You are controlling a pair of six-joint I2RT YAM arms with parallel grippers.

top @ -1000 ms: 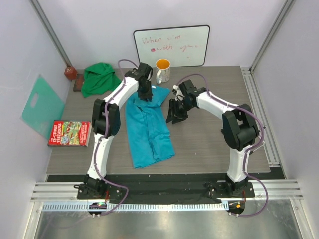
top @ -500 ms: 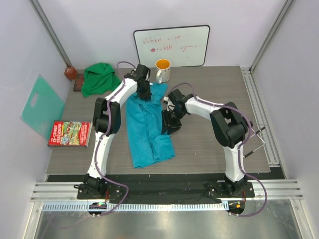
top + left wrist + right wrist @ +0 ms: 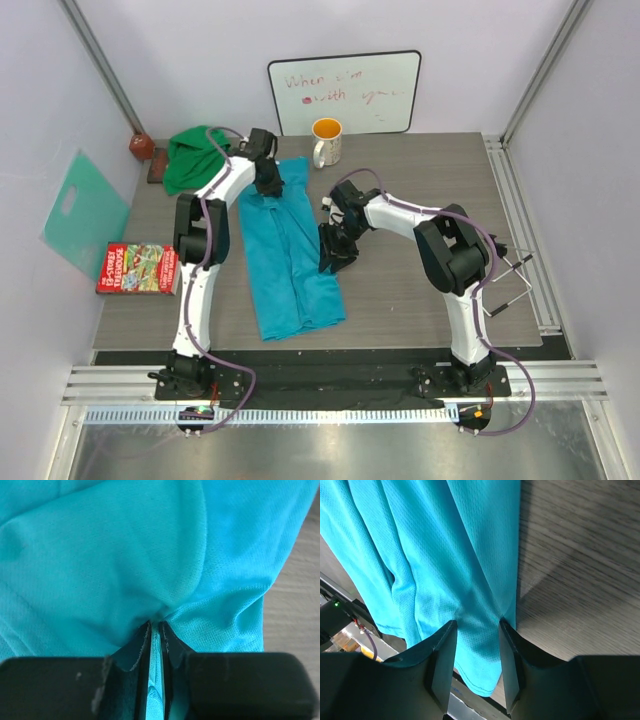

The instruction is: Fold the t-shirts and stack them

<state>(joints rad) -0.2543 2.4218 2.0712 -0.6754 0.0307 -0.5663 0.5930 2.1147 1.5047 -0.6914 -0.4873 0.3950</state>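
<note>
Turquoise-blue cloth t-shirt (image 3: 290, 262) looks soft, light, likely to sag, best held at edges — left end effector (image 3: 155, 630) pinching a fold near its far edge, right end effector (image 3: 477, 625) spread astride its right edge.

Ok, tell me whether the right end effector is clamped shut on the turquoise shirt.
No, the right end effector has its fingers apart, the turquoise t-shirt lying loose between them.

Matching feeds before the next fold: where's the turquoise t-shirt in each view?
Top external: turquoise t-shirt lies lengthwise at centre.
Left wrist: fills most of the frame, pinched in the left gripper at bottom centre.
Right wrist: left and centre, edge between the right gripper's open fingers.
Shared landmark: wood-grain table, right of the shirt in all three.
</note>
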